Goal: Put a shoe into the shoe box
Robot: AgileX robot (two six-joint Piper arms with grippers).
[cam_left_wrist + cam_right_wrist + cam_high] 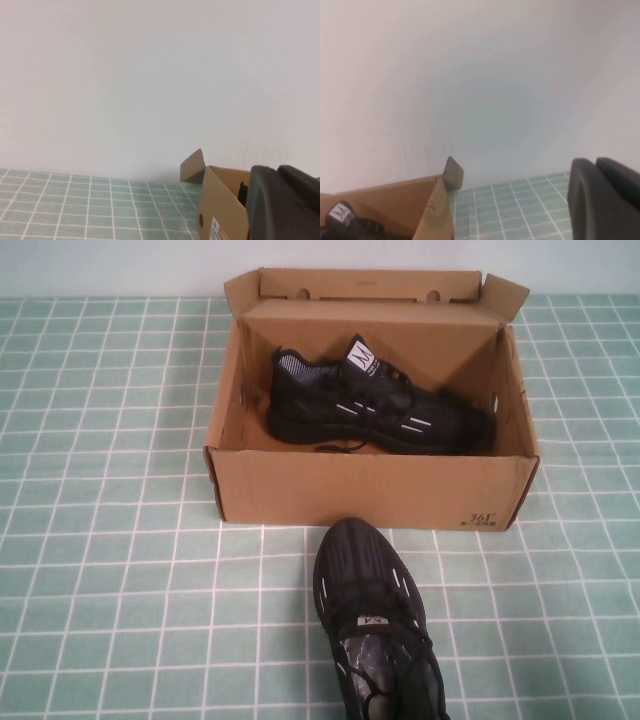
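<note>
An open cardboard shoe box [370, 490] stands at the middle back of the table with one black shoe [375, 405] lying inside it. A second black shoe [375, 625] lies on the table just in front of the box, toe toward it. Neither arm shows in the high view. My left gripper [276, 170] is shut and empty, held high to the left of the box [220, 200]. My right gripper [595, 161] is shut and empty, held high to the right of the box [395, 205]; the boxed shoe's tongue [340, 215] shows there.
The table is covered with a green checked cloth [110, 570]. A plain white wall [120, 265] stands behind the box. The box's lid flaps [365, 285] stand open at the back.
</note>
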